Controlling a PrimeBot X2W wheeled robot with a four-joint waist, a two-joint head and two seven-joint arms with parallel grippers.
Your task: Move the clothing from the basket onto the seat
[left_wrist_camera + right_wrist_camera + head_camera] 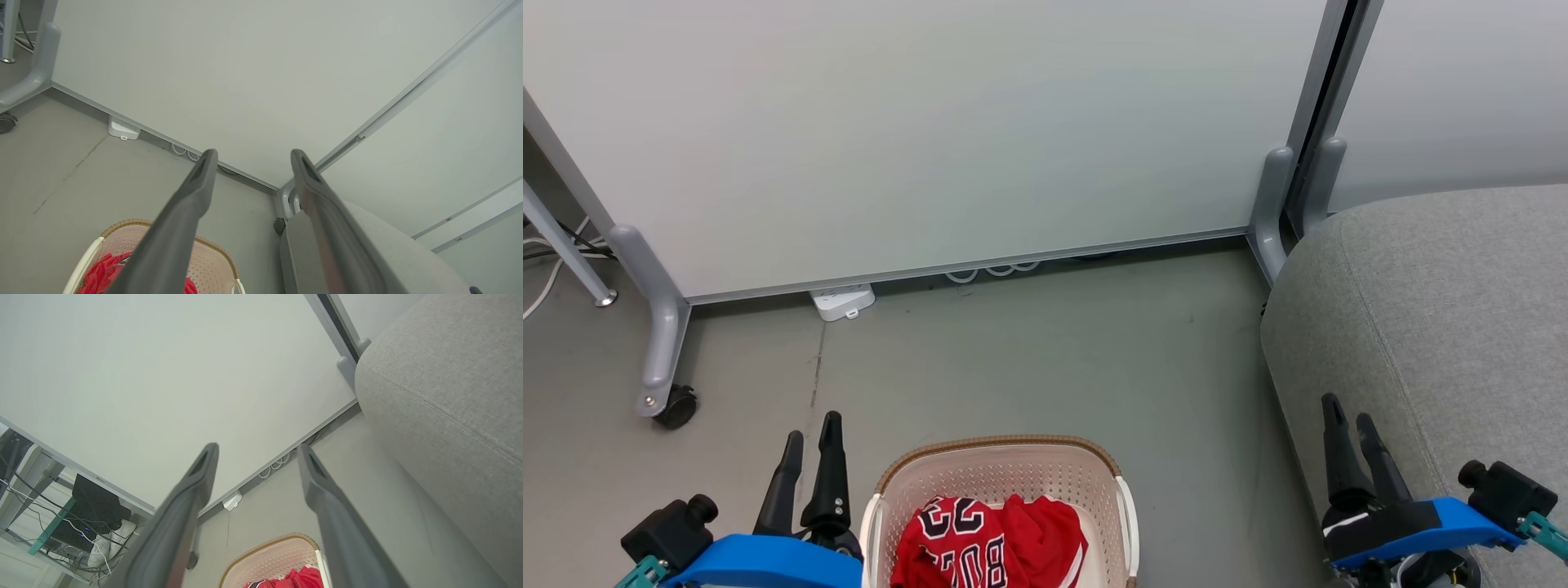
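Note:
Red clothing with black-and-white lettering lies crumpled in the cream basket at the bottom centre of the head view. The basket's brown woven rim and the red fabric also show in the left wrist view, and the basket rim in the right wrist view. The light grey seat stands to the right of the basket. My left gripper hovers open just left of the basket, holding nothing. My right gripper stands open over the seat's front edge, empty.
A white partition panel on grey wheeled feet closes off the far side. A white power strip and cables lie at its base. Grey floor stretches between basket and panel. A desk leg and cables stand far left.

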